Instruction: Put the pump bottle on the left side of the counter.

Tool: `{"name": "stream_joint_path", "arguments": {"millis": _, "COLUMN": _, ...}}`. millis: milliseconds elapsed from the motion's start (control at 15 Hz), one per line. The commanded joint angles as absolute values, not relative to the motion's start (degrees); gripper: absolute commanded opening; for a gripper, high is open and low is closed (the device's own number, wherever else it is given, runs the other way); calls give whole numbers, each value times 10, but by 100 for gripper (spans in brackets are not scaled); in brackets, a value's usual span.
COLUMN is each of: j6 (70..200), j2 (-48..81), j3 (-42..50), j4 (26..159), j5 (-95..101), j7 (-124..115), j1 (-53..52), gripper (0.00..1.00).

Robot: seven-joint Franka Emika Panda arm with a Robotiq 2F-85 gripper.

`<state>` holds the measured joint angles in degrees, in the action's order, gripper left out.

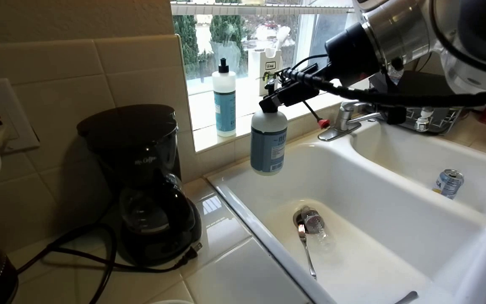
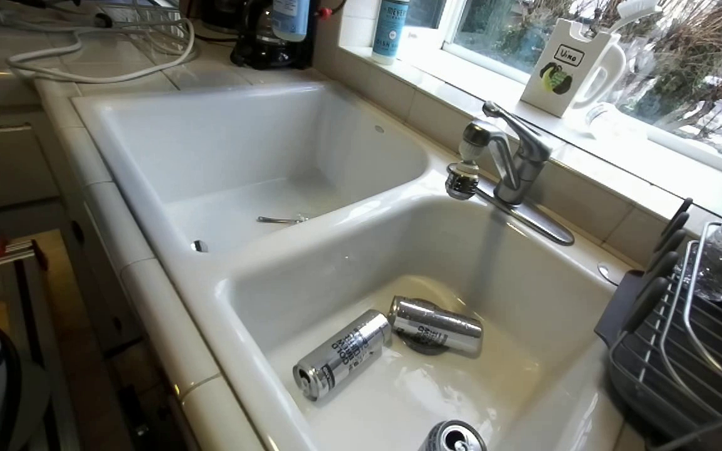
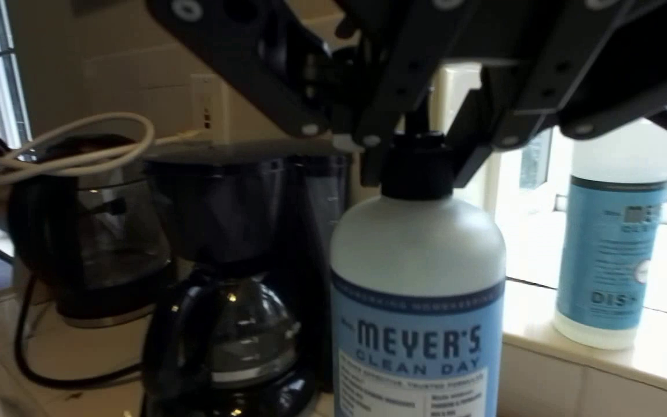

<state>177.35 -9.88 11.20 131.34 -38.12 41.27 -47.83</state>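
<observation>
Counter (image 1: pixel 222 274), tiled, is lying at seven o'clock in an exterior view, presumably as destination. Coffee maker (image 1: pixel 141 181) is standing at eight o'clock, likely limiting room. Gripper (image 3: pixel 417 168) is pinching pump bottle (image 1: pixel 268 145) by its collar, aloft at centre, probably for a base-first landing.

In an exterior view, the wall (image 1: pixel 57 61) at ten o'clock — textured above, tiled below — lies dim; at twelve, a daylit window (image 1: pixel 251 36), evergreens (image 1: pixel 186 50) beyond, rises over a bright sill (image 1: pixel 243 107).
</observation>
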Motion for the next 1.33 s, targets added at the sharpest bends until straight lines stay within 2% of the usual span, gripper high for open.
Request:
{"name": "stream_joint_path", "arguments": {"millis": 0, "j6": 1761, "j2": -98, "j3": 162, "j4": 1277, "j5": -495, "j7": 515, "j1": -561, "gripper": 8}}
{"name": "stream_joint_path", "arguments": {"millis": 333, "j6": 1725, "j2": -54, "j3": 235, "j4": 1209, "j5": -633, "j7": 653, "j1": -605, "gripper": 8}}
{"name": "stream_joint_path", "arguments": {"millis": 533, "j6": 1632, "j2": -7, "j3": 270, "j4": 1154, "j5": -730, "j7": 749, "j1": -599, "gripper": 8}}
{"name": "stream_joint_path", "arguments": {"millis": 800, "j6": 1529, "j2": 52, "j3": 289, "j4": 1126, "j5": -777, "j7": 786, "j1": -575, "gripper": 8}}
{"name": "stream_joint_path", "arguments": {"millis": 1000, "j6": 1523, "j2": 64, "j3": 284, "j4": 1121, "j5": -787, "j7": 804, "j1": -571, "gripper": 8}}
{"name": "stream_joint_path", "arguments": {"millis": 1067, "j6": 1539, "j2": 47, "j3": 172, "j4": 1144, "j5": -746, "j7": 773, "j1": -463, "gripper": 31}}
{"name": "stream_joint_path", "arguments": {"millis": 1200, "j6": 1541, "j2": 55, "j3": 170, "j4": 1136, "j5": -750, "j7": 781, "j1": -464, "gripper": 31}}
{"name": "stream_joint_path", "arguments": {"millis": 1267, "j6": 1541, "j2": 55, "j3": 170, "j4": 1133, "j5": -750, "j7": 781, "j1": -464, "gripper": 8}}
